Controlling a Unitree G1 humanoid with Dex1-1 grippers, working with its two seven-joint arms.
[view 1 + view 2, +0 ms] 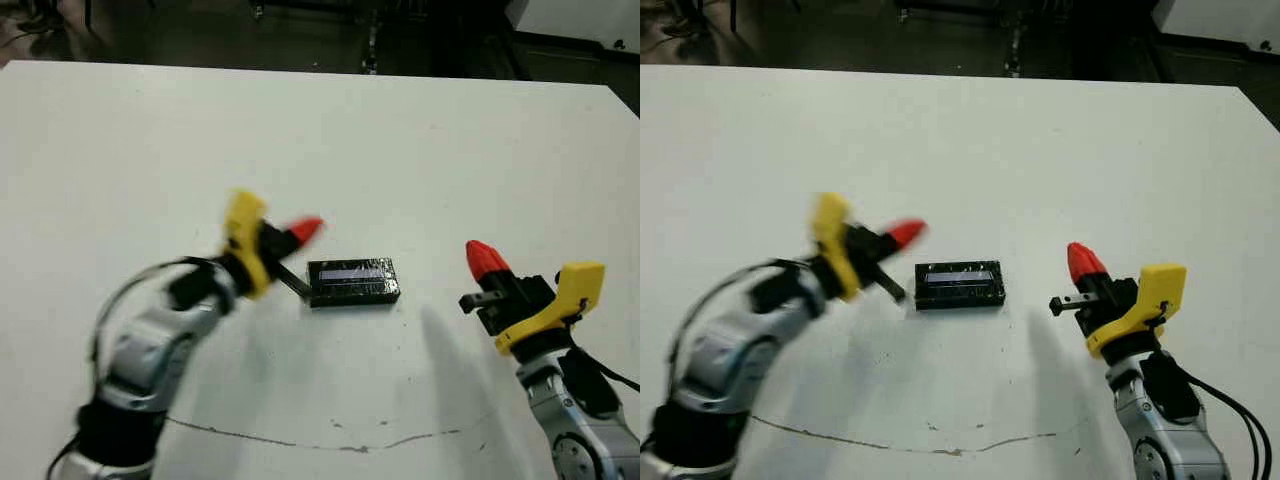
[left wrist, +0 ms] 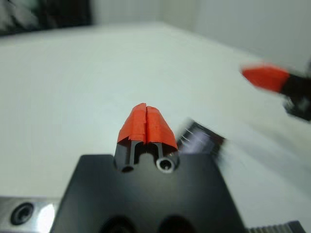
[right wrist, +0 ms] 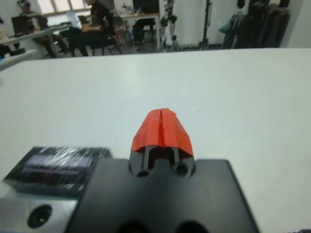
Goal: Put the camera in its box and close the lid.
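The glossy black lid (image 1: pixel 352 273) with its pale stripe lies flat on top of the box (image 1: pixel 356 296) at mid-table, so only the box's black walls show. The camera is hidden. My left gripper (image 1: pixel 305 230) hovers just left of the lid, its red fingertips (image 2: pixel 146 121) pressed together and holding nothing. Right of the box, my right gripper (image 1: pixel 483 259) is also shut and empty, a hand's width away. The right wrist view shows the lid (image 3: pixel 60 160) beside that gripper (image 3: pixel 162 127). The left wrist view shows the lid (image 2: pixel 199 138) and the other gripper's red tip (image 2: pixel 266 77) beyond.
A thin dark wavy line (image 1: pixel 330 440) runs across the table near its front. The table's far edge (image 1: pixel 320 72) borders a dark floor. A seated person (image 3: pixel 97 24) shows at desks well beyond the table.
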